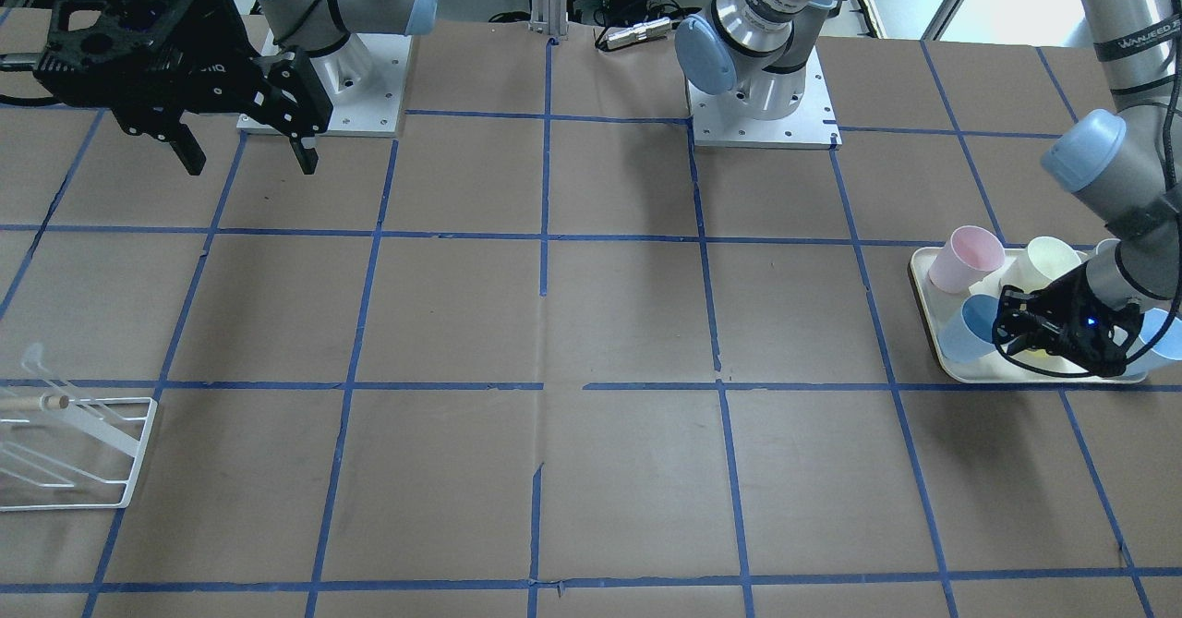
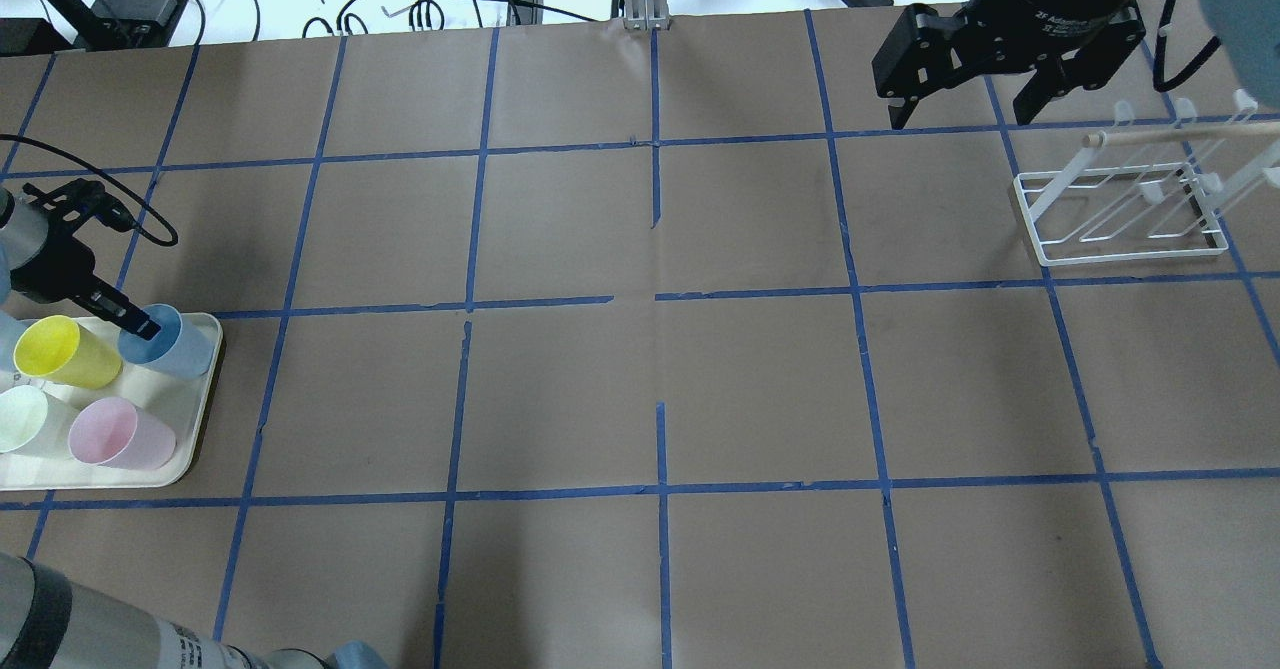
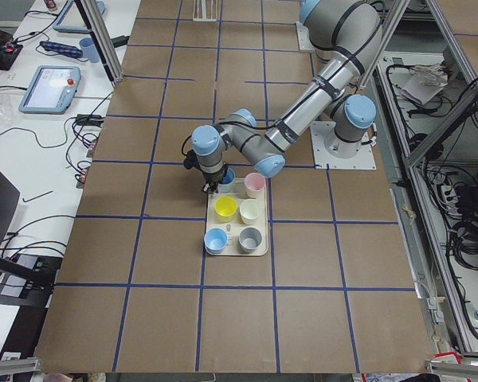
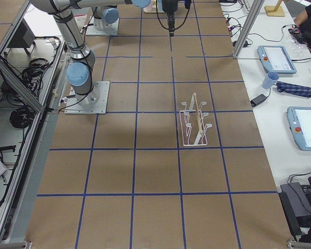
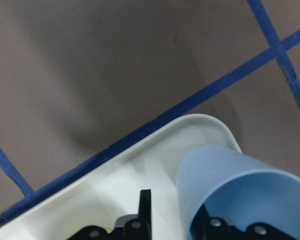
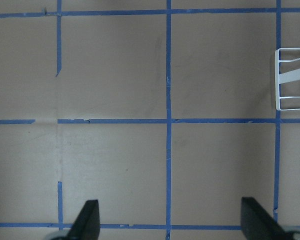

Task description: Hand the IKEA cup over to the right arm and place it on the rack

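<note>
At the corner of the white tray (image 2: 205, 389), the left gripper (image 2: 140, 327) reaches down onto the IKEA cup (image 2: 165, 341), one finger inside its mouth and the other outside its wall. In the wrist view a strip of tray shows between the outer finger and the cup, so the jaws stand apart, astride the wall and not yet clamped.

The likely trouble is the grip itself. A pinch on one thin, tapered wall may let the cup swing or slip as it rises, and a closing finger could push the cup against the tray's raised rim, which lies just beyond the fingertips. The yellow cup (image 2: 65, 351) sits just beside the hand on its wrist side, close enough that a sideways lift might knock it. The pink cup (image 2: 120, 434) and a pale cup (image 2: 25, 419) lie a little further off on the same tray.

Well apart from this hand, the right gripper (image 2: 962, 114) hangs above the table with its fingers spread wide and nothing between them. The rack (image 2: 1125, 219) stands near it, on the side away from the left hand.
</note>
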`<state>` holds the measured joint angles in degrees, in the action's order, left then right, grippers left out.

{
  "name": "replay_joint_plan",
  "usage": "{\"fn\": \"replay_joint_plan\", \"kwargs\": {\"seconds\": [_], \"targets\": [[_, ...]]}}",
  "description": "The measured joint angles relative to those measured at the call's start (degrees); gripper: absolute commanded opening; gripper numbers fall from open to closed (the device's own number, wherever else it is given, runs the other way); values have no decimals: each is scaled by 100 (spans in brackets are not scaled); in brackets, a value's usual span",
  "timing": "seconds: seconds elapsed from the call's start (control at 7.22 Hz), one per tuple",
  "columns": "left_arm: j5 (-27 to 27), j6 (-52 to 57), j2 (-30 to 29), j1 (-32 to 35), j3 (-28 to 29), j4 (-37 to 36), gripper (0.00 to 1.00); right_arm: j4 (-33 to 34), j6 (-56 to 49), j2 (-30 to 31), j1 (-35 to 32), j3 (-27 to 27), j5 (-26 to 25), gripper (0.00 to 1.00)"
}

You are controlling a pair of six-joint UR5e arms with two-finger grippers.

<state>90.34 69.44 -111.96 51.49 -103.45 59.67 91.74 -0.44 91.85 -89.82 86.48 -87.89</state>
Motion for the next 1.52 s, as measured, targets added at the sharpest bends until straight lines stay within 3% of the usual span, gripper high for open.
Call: {"fn": "replay_joint_plan", "kwargs": {"seconds": [0.28, 1.52], "targets": [[-42, -6, 54, 7, -6, 73, 0, -6, 4, 0, 0, 0, 0, 100], [-255, -48, 588, 100, 83, 558, 0, -12, 26, 8, 0, 9, -2, 100]]}}
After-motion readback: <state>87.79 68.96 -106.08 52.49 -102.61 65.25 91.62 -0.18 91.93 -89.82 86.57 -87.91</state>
